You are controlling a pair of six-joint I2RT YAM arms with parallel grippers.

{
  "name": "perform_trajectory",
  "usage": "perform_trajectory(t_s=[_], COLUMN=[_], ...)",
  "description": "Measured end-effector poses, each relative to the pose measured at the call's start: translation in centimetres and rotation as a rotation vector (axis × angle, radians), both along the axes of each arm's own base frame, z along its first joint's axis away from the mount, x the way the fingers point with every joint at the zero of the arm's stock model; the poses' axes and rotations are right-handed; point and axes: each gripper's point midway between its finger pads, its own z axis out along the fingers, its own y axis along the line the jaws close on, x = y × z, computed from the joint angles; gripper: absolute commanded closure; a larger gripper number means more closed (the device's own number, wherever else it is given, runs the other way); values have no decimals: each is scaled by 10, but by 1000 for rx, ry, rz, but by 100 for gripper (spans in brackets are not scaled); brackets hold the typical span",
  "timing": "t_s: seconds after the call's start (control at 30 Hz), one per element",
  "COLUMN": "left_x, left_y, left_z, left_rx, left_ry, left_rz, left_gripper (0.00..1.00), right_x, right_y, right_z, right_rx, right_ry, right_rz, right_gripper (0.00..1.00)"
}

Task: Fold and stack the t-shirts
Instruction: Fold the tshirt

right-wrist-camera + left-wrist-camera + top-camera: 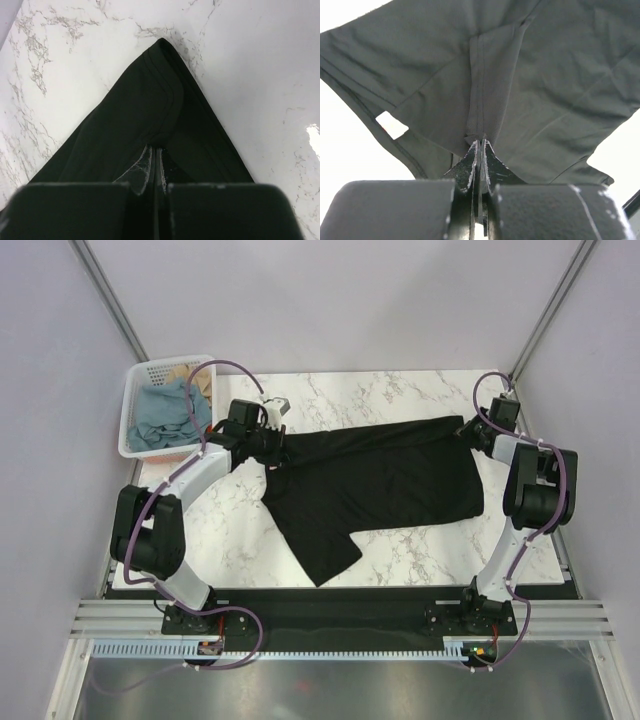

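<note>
- Marble-topped table: takes up most of the top view; both arm bases sit at its near edge.
- Black t-shirt: spread across the middle of the table, running left to right. One sleeve juts toward the near edge. The left end is bunched and raised; the far right corner is drawn out to a point.
- Left arm: elbow out over the table's left edge, forearm reaching in and away toward the shirt's left end.
- Right arm: folded upright along the right edge, wrist bent inward at the far right corner.
- White slotted basket: far left corner, just beside the left wrist. It holds dusty blue fabric with a bit of tan fabric at the far side.
- Left gripper: jaws closed to a sliver, a fold of black cloth pinched between them and hanging stretched above a bright surface.
- Right gripper: jaws nearly together, clamped on the shirt's hemmed corner, which lies low over the marble.
- Pale neck label: visible on the lifted cloth, left of the left gripper's fingers.
</note>
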Motion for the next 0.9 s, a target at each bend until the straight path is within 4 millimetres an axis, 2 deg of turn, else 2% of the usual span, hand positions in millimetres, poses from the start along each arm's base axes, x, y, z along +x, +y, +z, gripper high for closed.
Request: perform_trajectory(t_s=[0.23,0.5,0.9], left_x=[-15,-18,-33], left_y=[-1,2,3], left_z=[-16,-22,-30], left_rx=[47,94,91], left_ry=[51,61,138], left_rz=[2,29,39], left_gripper=[98,98,98], right_x=[-11,-15,-25], right_y=[-3,-11,-16], right_z=[10,12,4], right_rx=[-3,-6,-5], right_ry=[-10,-5,22], right_rz=[-11,-26,-44], right_gripper=[100,100,100])
